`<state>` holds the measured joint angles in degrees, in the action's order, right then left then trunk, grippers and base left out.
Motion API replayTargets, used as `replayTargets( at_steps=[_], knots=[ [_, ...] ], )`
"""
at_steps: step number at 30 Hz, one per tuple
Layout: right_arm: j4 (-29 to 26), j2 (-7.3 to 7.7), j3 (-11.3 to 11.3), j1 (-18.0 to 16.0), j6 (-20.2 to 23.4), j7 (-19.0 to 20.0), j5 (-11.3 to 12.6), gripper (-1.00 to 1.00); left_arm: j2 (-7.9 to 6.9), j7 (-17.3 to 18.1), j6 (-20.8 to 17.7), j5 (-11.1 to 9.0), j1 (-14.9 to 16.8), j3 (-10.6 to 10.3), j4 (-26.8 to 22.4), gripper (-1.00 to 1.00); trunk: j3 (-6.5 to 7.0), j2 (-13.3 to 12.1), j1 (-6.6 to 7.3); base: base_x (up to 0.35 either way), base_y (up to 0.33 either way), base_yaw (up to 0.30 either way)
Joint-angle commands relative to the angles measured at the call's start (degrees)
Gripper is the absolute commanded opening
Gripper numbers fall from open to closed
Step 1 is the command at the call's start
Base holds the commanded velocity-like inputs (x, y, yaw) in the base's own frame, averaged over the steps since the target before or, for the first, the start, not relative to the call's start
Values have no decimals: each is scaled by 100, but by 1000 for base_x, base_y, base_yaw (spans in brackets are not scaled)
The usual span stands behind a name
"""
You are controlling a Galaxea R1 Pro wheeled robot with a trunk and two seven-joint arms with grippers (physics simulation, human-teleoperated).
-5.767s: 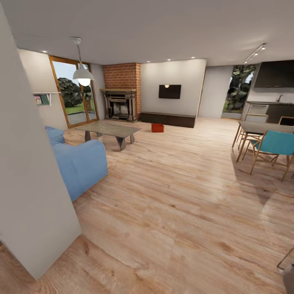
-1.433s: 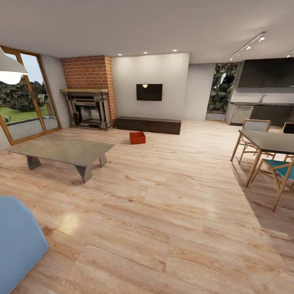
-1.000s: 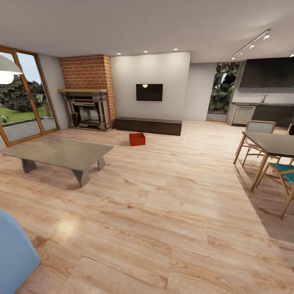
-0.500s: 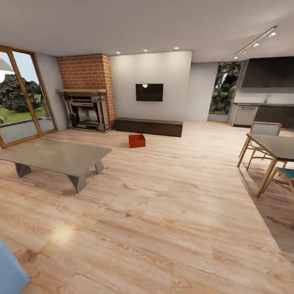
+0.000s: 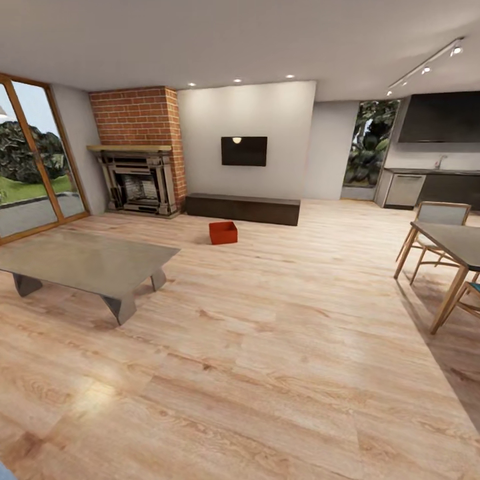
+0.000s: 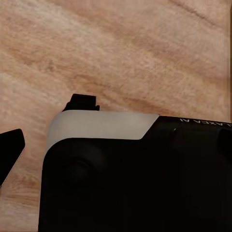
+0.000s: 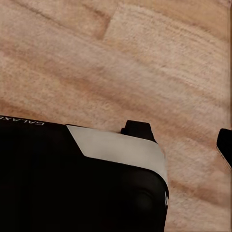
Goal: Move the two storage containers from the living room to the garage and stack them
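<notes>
Both tools' openings can't be told; one storage container (image 5: 223,233) sits on the living room's wood plank floor (image 5: 280,333).

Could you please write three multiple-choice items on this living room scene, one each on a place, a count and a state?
1. Where is the container?
A. on the low table
B. on the wood floor before the dark TV bench
C. under the dining table

2. How many orange-red containers show in the head view?
A. one
B. two
C. three

3. What is the container's state?
A. tipped over
B. stacked on another
C. upright, alone, open-topped

Key: 1 B, it sits on the floor near the bench; 2 A, one is visible; 3 C, it stands upright, nothing touching it.
</notes>
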<state>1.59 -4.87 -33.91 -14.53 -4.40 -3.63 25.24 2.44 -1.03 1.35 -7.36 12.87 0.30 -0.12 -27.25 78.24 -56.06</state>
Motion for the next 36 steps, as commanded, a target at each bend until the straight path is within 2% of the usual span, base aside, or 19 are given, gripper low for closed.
replayTargets(
  at_steps=[1, 23, 36],
  knots=[
    [17, -5, -49, -6, -25, -6, 51, 100, 2, -11, 14, -46, 4, 0, 4, 100, -6, 3, -3, 323, 0, 0],
    [17, -5, -46, -6, -61, -14, 69, 100, 10, -4, 5, -34, 3, -3, 4, 100, -6, 3, -3, 323, 0, -5],
    [17, -11, -46, -6, -50, -15, 86, 100, 10, -3, 10, -37, 4, -3, 4, 100, -6, 3, -3, 323, 0, -215]
  ],
)
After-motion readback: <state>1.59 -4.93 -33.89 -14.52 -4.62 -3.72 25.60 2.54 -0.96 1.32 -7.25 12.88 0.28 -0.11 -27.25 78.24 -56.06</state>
